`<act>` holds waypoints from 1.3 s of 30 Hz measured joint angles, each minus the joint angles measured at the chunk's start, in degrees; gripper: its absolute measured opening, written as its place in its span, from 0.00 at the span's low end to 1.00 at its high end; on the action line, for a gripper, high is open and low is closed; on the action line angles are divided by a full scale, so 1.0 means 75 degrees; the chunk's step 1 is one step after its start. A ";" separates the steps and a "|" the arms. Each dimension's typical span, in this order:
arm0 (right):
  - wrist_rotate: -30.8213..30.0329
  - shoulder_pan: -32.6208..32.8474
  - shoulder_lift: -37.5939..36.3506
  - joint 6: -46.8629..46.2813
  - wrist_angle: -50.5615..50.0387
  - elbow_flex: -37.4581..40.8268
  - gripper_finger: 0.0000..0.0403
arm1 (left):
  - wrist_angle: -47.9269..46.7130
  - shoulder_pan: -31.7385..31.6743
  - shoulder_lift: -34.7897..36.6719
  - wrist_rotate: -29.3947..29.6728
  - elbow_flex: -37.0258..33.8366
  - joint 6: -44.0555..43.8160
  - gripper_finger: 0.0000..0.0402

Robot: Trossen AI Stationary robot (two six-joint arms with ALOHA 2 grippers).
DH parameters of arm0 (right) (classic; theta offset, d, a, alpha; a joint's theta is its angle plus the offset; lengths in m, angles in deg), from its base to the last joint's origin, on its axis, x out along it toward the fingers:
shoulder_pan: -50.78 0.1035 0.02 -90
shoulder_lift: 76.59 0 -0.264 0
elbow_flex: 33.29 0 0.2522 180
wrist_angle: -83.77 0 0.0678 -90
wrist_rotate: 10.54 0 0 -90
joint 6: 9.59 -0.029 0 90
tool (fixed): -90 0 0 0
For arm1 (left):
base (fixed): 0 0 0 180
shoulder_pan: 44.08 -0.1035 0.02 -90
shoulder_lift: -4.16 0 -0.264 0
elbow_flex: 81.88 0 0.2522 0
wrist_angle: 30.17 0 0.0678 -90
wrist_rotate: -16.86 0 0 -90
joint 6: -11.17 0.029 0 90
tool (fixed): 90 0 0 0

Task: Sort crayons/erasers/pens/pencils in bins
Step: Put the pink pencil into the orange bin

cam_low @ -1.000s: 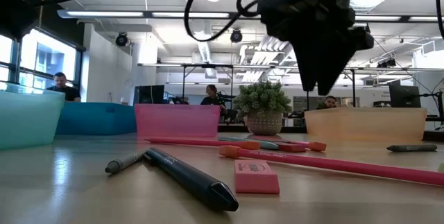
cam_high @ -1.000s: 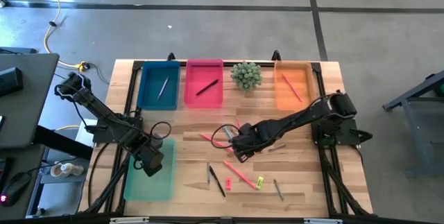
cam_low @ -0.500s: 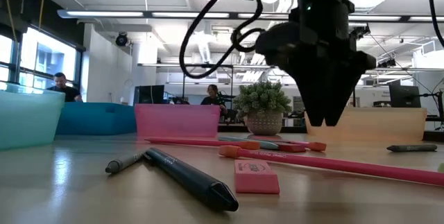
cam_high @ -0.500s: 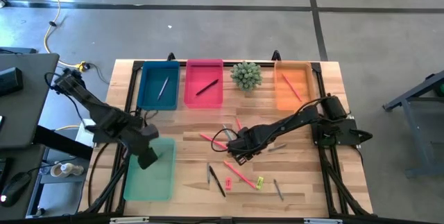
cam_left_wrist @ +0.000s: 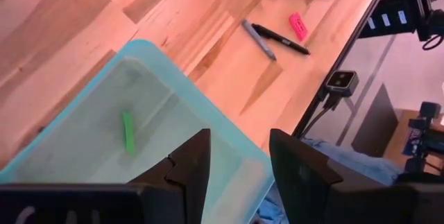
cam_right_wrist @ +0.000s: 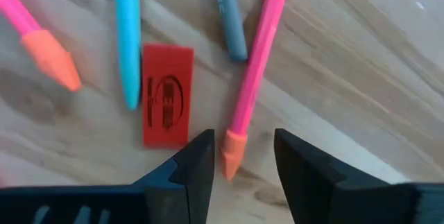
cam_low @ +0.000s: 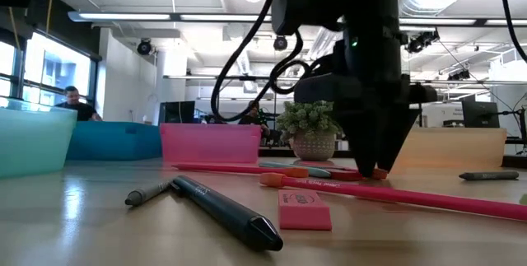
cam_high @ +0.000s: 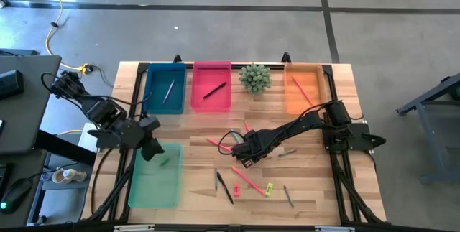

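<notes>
- Nearest the front edge of the table lie a dark pen (cam_low: 222,208), a red eraser (cam_low: 305,210) and a yellow eraser (cam_high: 269,187); none is sorted yet.
- At the left, the pale-green bin (cam_left_wrist: 201,99) holds one green eraser (cam_left_wrist: 127,131). The left gripper (cam_left_wrist: 239,154) hovers over the far end of this bin, fingers apart and holding nothing.
- In the middle, the right gripper (cam_right_wrist: 243,144) is low over a small heap of sticks. Its fingers are apart and not closed on anything; the orange tip of a pink stick (cam_right_wrist: 258,57) lies between them.
- A second red eraser (cam_right_wrist: 166,93) lies just beside that tip, touching a light-blue stick (cam_right_wrist: 127,37).
- My advice: decide on one target. For the stick, grip more toward its middle so it does not swing. For the eraser, shift sideways first so that the neighbours are not caught.
- Farthest stand the teal bin (cam_high: 152,95), pink bin (cam_high: 201,77) and orange bin (cam_high: 313,81), each holding one stick.
</notes>
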 joint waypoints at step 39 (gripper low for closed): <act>-0.0098 -0.0082 -0.0811 0.0456 -0.0819 0.0012 0.02 | -0.0008 -0.0116 0.0002 0.0401 -0.0003 0.1254 0.33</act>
